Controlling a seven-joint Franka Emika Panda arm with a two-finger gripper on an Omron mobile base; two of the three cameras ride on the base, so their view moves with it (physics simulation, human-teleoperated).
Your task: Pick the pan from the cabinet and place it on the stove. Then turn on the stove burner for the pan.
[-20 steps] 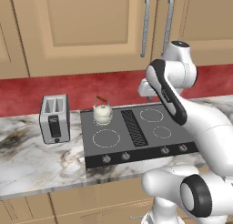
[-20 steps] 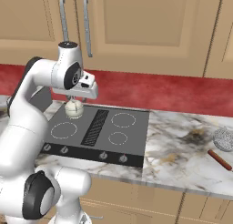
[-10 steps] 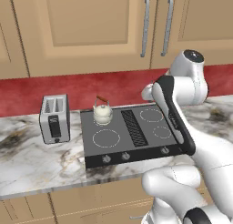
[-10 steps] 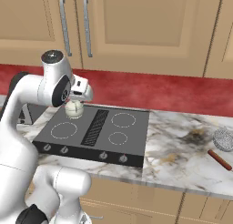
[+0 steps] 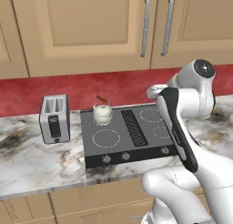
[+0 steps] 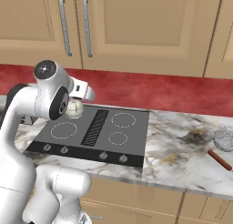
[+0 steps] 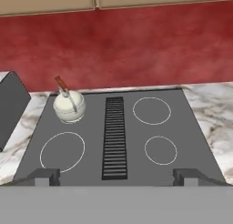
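The cabinet [image 5: 91, 32] [image 6: 150, 27] hangs above the counter with its doors closed, so the pan is hidden. The stove [image 5: 136, 148] [image 6: 136, 148] [image 7: 123, 127] is a black glass cooktop with white rings and a central vent. Its small stove burner [image 7: 160, 150] [image 6: 118, 138] is bare. My gripper [image 7: 116, 177] is open, its fingertips [image 7: 43, 175] far apart with nothing between them, and it looks down over the stove's front edge. The hand [image 5: 155, 89] [image 6: 84, 92] hovers above the front of the stove, below the cabinet handles.
A cream kettle [image 5: 102, 112] [image 6: 74, 109] [image 7: 69, 105] stands on the back left ring. A silver toaster [image 5: 54, 118] [image 7: 11, 109] sits left of the stove. On the marble counter to the right lie a round mesh strainer [image 6: 224, 139] and a red-handled tool [image 6: 220, 159].
The gripper has opened wide. The arm has swung down and back, its elbow lower and the hand now over the stove's front.
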